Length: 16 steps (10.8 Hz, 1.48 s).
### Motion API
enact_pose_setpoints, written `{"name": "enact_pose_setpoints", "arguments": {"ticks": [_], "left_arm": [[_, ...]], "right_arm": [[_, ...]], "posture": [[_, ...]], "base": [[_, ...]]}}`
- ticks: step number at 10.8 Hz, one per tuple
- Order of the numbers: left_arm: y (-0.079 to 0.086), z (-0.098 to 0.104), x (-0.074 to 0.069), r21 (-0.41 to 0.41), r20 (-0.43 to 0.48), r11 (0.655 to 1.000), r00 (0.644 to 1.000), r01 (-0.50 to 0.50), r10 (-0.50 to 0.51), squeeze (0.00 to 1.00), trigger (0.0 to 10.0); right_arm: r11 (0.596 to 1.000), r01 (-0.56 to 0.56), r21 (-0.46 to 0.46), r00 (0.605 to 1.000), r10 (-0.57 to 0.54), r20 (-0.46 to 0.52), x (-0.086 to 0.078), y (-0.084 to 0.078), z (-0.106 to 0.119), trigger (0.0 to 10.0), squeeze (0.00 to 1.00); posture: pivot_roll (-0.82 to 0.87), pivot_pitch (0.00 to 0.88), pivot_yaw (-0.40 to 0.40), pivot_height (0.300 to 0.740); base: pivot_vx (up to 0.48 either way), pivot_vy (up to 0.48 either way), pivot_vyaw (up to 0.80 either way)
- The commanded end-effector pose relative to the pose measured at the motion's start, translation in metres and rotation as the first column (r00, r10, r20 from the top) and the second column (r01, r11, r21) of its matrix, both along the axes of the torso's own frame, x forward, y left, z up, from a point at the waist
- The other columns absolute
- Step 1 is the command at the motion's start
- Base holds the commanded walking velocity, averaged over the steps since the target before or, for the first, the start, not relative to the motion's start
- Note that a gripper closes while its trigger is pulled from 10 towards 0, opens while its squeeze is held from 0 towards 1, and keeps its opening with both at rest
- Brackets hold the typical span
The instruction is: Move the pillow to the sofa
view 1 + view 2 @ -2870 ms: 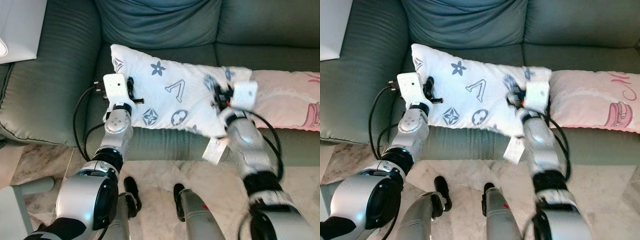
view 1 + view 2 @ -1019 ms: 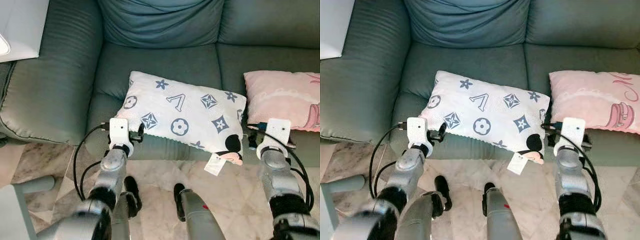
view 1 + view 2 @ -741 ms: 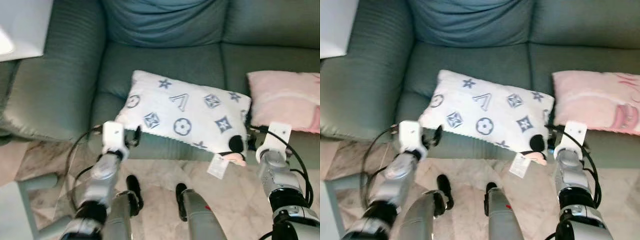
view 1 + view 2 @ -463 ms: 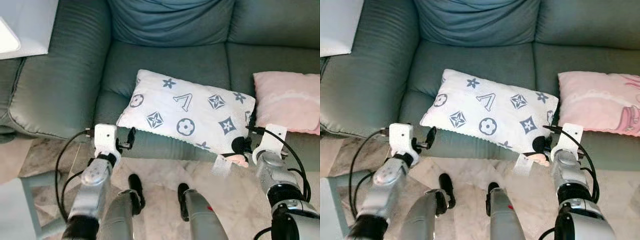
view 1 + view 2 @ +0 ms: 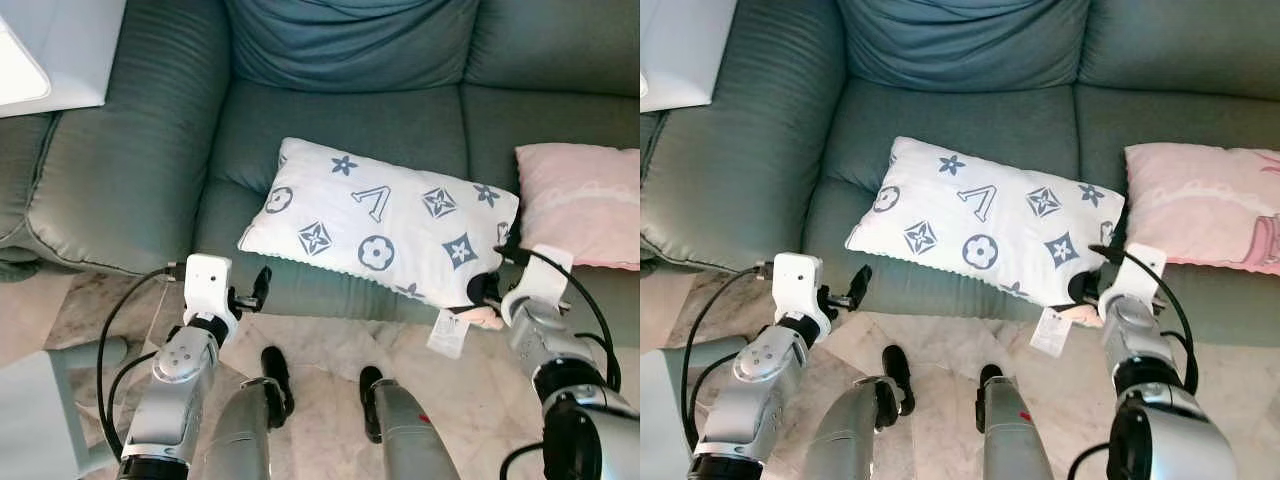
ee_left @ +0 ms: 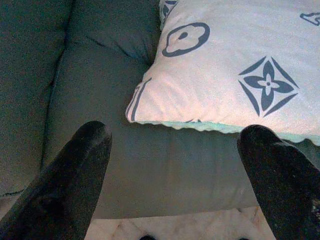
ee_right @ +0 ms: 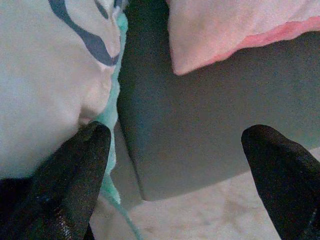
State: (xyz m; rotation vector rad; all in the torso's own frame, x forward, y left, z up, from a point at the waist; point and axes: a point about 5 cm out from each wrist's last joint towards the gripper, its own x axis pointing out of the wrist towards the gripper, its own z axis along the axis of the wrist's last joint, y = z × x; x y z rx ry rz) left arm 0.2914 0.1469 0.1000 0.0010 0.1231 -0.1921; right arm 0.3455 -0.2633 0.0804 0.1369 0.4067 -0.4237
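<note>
1. A pale marble floor [image 5: 330,345] runs along the near side of a grey-green sofa [image 5: 130,170], whose wide padded armrest stands at the left and whose back cushions stand at the far side.
2. The white pillow [image 5: 385,230], printed with dark blue flowers and diamonds, lies on the sofa's left seat cushion, turned at a slant.
3. Its near edge runs along the front lip of the seat, and its near right corner hangs over that lip with a paper tag [image 5: 447,334] dangling below.
4. Bare seat shows between the pillow and the back cushions, and a narrower strip between the pillow and the armrest.
5. A pink pillow [image 5: 580,205] lies on the right seat cushion, just beside the white pillow's right end, with a dark gap of seat between them.
6. The left gripper [image 6: 175,137] hangs before the sofa's front face, near the pillow's near left corner and apart from it, its jaws spread wide.
7. The right gripper [image 7: 175,135] sits at the overhanging right corner with its jaws wide apart, one finger [image 7: 75,165] right against the pillow's teal-piped edge.
8. A white object [image 5: 50,50] lies at the far left, beyond the armrest.
</note>
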Motion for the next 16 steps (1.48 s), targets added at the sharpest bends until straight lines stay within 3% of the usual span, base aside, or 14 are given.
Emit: {"name": "enact_pose_setpoints", "arguments": {"ticks": [1, 2, 5, 6, 8, 9, 10, 11, 14, 16], "left_arm": [[0.003, -0.009, -0.006, -0.002, -0.048, 1.000, 0.999, -0.012, 0.011, 0.00, 10.0], [0.002, -0.008, -0.006, -0.003, -0.047, 1.000, 0.999, -0.013, 0.012, 0.00, 10.0], [0.001, -0.007, -0.007, -0.004, -0.062, 1.000, 0.998, -0.013, 0.013, 0.00, 10.0], [0.001, -0.008, -0.008, -0.003, -0.064, 1.000, 0.998, -0.012, 0.012, 0.00, 10.0], [0.001, -0.007, -0.008, -0.003, -0.068, 1.000, 0.998, -0.013, 0.013, 0.00, 10.0], [0.001, -0.007, -0.007, -0.003, -0.069, 1.000, 0.998, -0.014, 0.014, 0.00, 10.0], [0.000, -0.007, -0.008, -0.003, -0.073, 1.000, 0.997, -0.013, 0.013, 0.00, 10.0], [-0.001, -0.007, -0.008, -0.003, -0.076, 1.000, 0.997, -0.013, 0.013, 0.00, 10.0], [-0.004, -0.006, -0.007, -0.007, -0.076, 1.000, 0.997, -0.012, 0.011, 0.00, 10.0], [-0.005, -0.006, -0.008, -0.008, -0.082, 1.000, 0.997, -0.012, 0.012, 0.00, 10.0]], "right_arm": [[0.998, 0.013, 0.053, 1.000, -0.013, -0.007, -0.005, 0.001, -0.009, 10.0, 1.00], [0.994, 0.007, 0.109, 0.999, -0.011, 0.042, 0.000, 0.004, -0.003, 10.0, 1.00], [0.980, -0.058, 0.189, 0.985, 0.025, 0.168, 0.016, 0.017, 0.017, 10.0, 0.77], [0.975, -0.072, 0.211, 0.983, 0.033, 0.183, 0.018, 0.021, 0.019, 10.0, 0.74], [0.944, -0.120, 0.307, 0.971, 0.047, 0.234, 0.024, 0.033, 0.023, 10.0, 0.47], [0.926, -0.136, 0.352, 0.966, 0.045, 0.256, 0.026, 0.037, 0.024, 10.0, 0.40], [0.915, -0.168, 0.366, 0.956, 0.061, 0.287, 0.029, 0.042, 0.027, 10.0, 0.18], [0.903, -0.199, 0.381, 0.945, 0.074, 0.318, 0.032, 0.048, 0.033, 10.0, 0.12], [0.878, -0.233, 0.418, 0.938, 0.090, 0.335, 0.036, 0.058, 0.036, 10.0, 0.12], [0.849, -0.301, 0.434, 0.920, 0.139, 0.366, 0.039, 0.075, 0.038, 10.0, 0.11]], "posture": [[-0.10, 0.488, 0.076, 0.740], [-0.10, 0.488, 0.076, 0.740], [-0.10, 0.490, 0.076, 0.740], [-0.10, 0.489, 0.075, 0.740], [-0.09, 0.488, 0.074, 0.740], [-0.09, 0.486, 0.074, 0.740], [-0.09, 0.484, 0.074, 0.740], [-0.09, 0.484, 0.073, 0.740], [-0.09, 0.487, 0.070, 0.740], [-0.09, 0.490, 0.070, 0.740]], "base": [[0.000, 0.000, 0.00], [0.000, 0.000, 0.00], [0.000, 0.000, 0.00], [0.000, 0.000, 0.00], [0.000, 0.000, 0.00], [0.000, 0.000, 0.00], [0.000, 0.000, 0.00], [0.000, 0.000, 0.00], [0.000, 0.000, 0.00], [0.000, 0.000, 0.00]]}}
